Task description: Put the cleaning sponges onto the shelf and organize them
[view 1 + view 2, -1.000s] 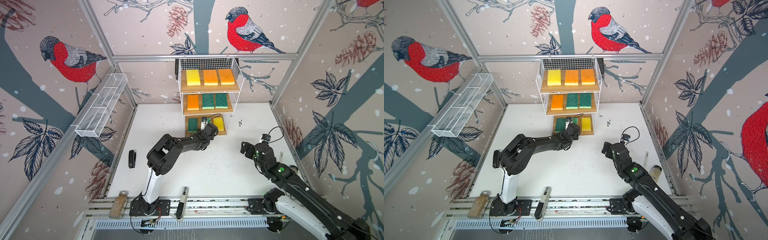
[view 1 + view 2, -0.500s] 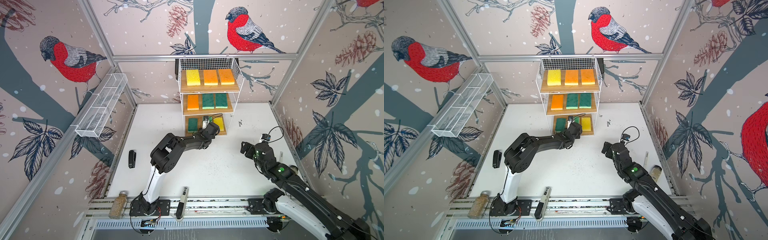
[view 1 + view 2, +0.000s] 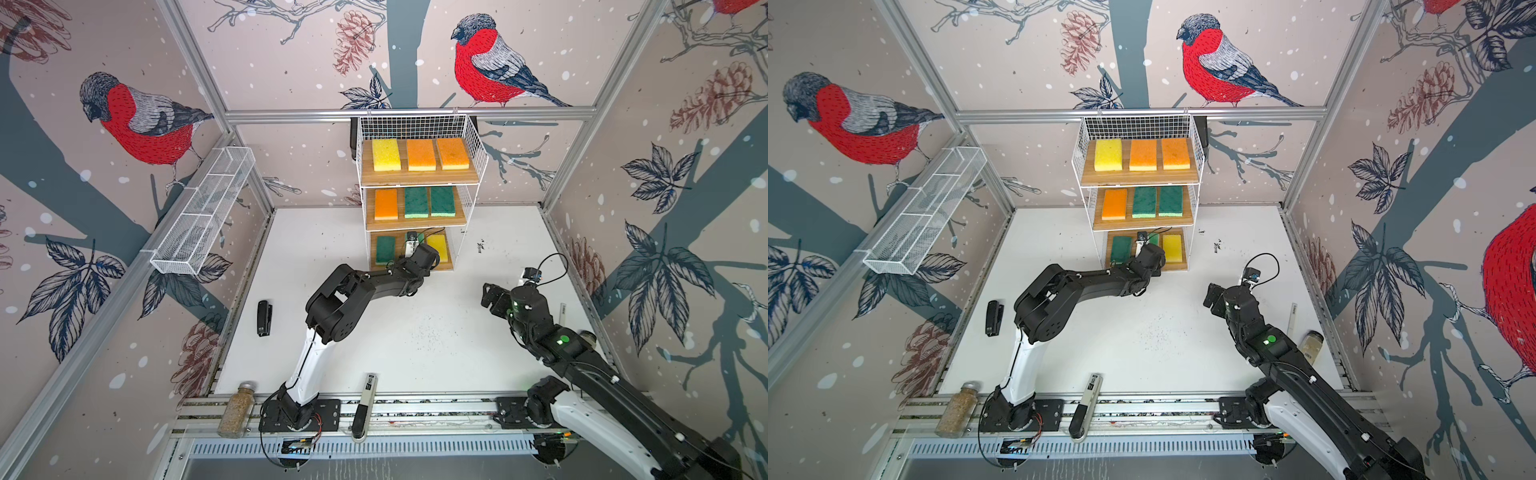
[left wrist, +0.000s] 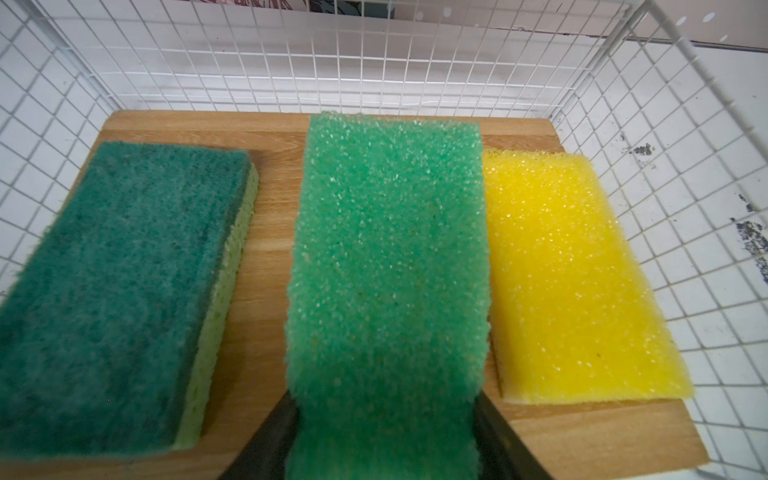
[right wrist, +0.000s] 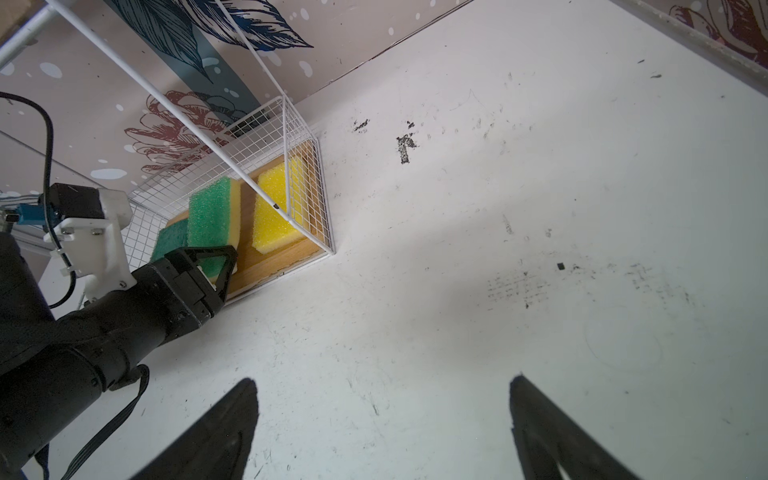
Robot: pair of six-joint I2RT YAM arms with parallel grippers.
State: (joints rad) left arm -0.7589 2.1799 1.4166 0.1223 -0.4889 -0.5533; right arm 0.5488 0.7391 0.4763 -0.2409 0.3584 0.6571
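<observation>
Holding item: left gripper [image 4: 382, 440], jaws part-closed on the near end of the light green sponge [image 4: 386, 257], one finger [image 4: 266, 444] on each long edge. The sponge extends straight ahead of the gripper over the bottom board [image 4: 272, 216] of the shelf [image 3: 469, 141]. Its green face is up, and its yellow underside shows in the right wrist view. The gripped end sits lifted off the board; whether the far end touches the board cannot be told.

Flanking items: dark green sponge [image 4: 120, 291] lies flat to the gripper's left, with a strip of bare board between it and the light green sponge. Yellow sponge [image 4: 569, 282] lies flat to the gripper's right, just beside the light green sponge; contact is unclear.

Above the gripper: middle row [image 3: 416, 202], one orange and two green sponges on the middle board [image 3: 411, 224]. Top row [image 3: 421, 154], one yellow and two orange sponges on the top board [image 3: 415, 178]. All six lie flat, side by side.

Right gripper [image 5: 382, 380]: jaws spread wide, hovering over the table [image 5: 540, 208]. The shelf stands ahead of it and to its left, well apart.
</observation>
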